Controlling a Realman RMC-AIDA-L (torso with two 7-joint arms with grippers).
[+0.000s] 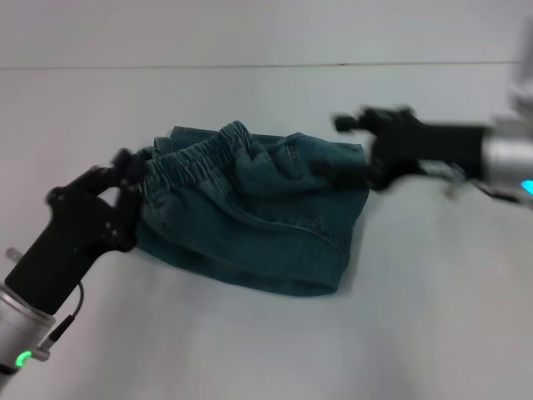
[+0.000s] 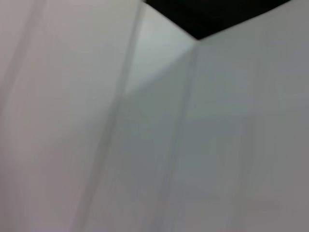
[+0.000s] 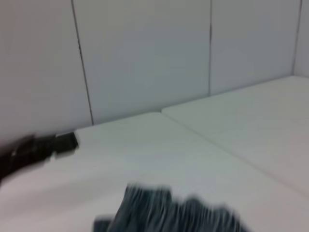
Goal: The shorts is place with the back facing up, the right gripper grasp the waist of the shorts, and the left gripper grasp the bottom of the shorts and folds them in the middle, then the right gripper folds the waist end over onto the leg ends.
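The left claw, nearest the head camera, is found at the left end of the shorts, at the gathered waist; it is nearly shut. The right claw is seen blurred at the opposite end, touching the denim; it is open.

The shorts lie mid-table, already doubled lengthwise, with one long folded edge toward the camera. The cloth is judged soft and limp but fairly thick — light to lift, prone to sag and slide when held at one point. A pinch through both layers at the waist corner is advised.

Appearance — faded teal denim, a crinkled elastic band and pale seams are noted.
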